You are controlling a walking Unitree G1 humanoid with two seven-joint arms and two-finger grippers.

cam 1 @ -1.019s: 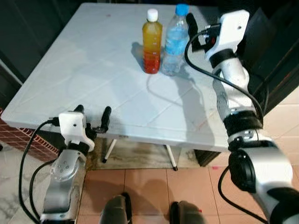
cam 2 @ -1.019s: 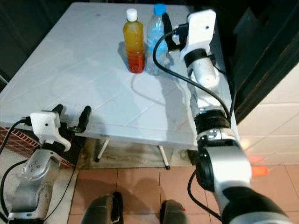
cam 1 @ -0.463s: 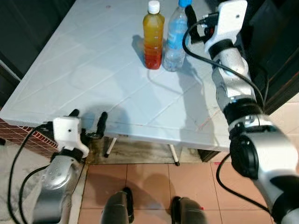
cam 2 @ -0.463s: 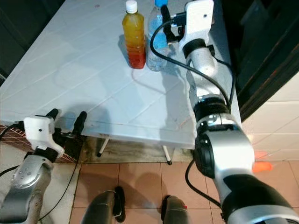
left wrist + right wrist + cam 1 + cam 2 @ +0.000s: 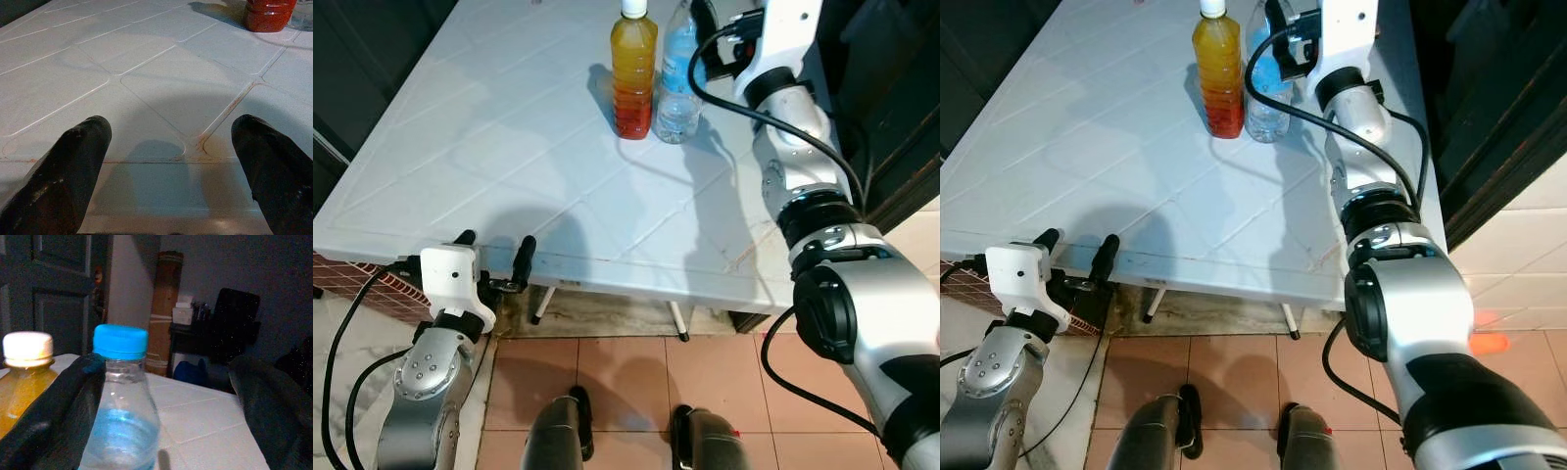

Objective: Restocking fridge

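Observation:
Two bottles stand side by side at the far right of the white table (image 5: 509, 127). The juice bottle (image 5: 634, 73) holds orange drink and has a white cap. The clear water bottle (image 5: 677, 93) has a blue cap (image 5: 120, 340). My right gripper (image 5: 710, 29) is open at the water bottle's neck, level with the cap. In the right wrist view the bottle stands between the fingers, close to one finger (image 5: 54, 416). My left gripper (image 5: 494, 264) is open and holds nothing, its fingertips at the table's near edge.
A dark door or cabinet (image 5: 891, 98) rises just right of the table. A brick wall (image 5: 352, 284) lies low on the left. Pink floor tiles (image 5: 626, 362) and my feet (image 5: 573, 431) show under the table's near edge.
The camera has shifted, so the bottles sit higher in the picture. My right gripper has closed in on the water bottle's neck. The left gripper has sunk slightly toward the table's near edge.

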